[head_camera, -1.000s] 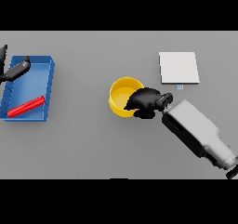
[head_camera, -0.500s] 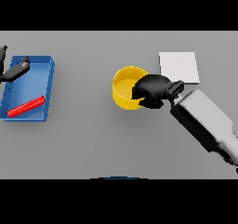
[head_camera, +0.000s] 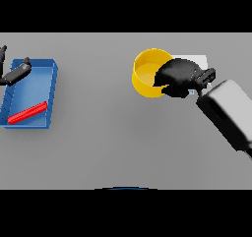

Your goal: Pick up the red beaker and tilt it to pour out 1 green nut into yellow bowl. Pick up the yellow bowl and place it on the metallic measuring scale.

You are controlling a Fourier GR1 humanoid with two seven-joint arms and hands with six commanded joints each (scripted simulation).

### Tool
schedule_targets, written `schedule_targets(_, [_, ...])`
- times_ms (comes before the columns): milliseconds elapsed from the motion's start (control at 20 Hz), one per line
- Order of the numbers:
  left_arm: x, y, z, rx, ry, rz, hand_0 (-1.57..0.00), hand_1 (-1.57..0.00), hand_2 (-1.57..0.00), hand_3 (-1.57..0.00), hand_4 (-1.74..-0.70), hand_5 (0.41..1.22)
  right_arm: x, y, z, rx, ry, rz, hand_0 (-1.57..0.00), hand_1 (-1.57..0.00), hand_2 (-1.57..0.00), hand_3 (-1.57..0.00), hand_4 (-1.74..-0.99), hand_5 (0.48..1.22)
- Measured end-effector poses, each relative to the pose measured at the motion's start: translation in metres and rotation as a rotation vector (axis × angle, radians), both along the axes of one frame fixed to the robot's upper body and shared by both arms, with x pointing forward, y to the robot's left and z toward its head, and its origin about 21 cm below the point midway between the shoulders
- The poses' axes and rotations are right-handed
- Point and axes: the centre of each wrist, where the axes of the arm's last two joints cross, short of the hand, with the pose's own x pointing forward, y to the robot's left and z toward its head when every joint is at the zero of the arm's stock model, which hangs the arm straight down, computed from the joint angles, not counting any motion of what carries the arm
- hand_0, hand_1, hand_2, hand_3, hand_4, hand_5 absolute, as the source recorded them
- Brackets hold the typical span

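A: Head view, near first: grey bench (head_camera: 113, 142); right arm enters from 4 o'clock.
B: Right hand (head_camera: 178, 76)?
A: Fingers curled round the yellow bowl (head_camera: 146, 74) rim, at 1 o'clock. White scale (head_camera: 201, 61) mostly hidden behind the hand.
B: Left side?
A: Blue tray (head_camera: 49, 78) at 9 o'clock, red beaker (head_camera: 27, 112) lying flat inside. Left hand (head_camera: 15, 73) over the tray's far edge, fingers relaxed, holding nothing.
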Motion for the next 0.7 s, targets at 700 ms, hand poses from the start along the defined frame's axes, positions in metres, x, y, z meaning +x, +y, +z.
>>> schedule_targets(700, [-0.003,0.0,0.004,0.018,0.027,0.05,0.0,0.0,0.0,0.0,-0.82,0.765,0.054,-0.078,-0.021,0.006,-0.035,-0.314,-1.57,-1.57,-1.57,-1.21,-1.722,1.221])
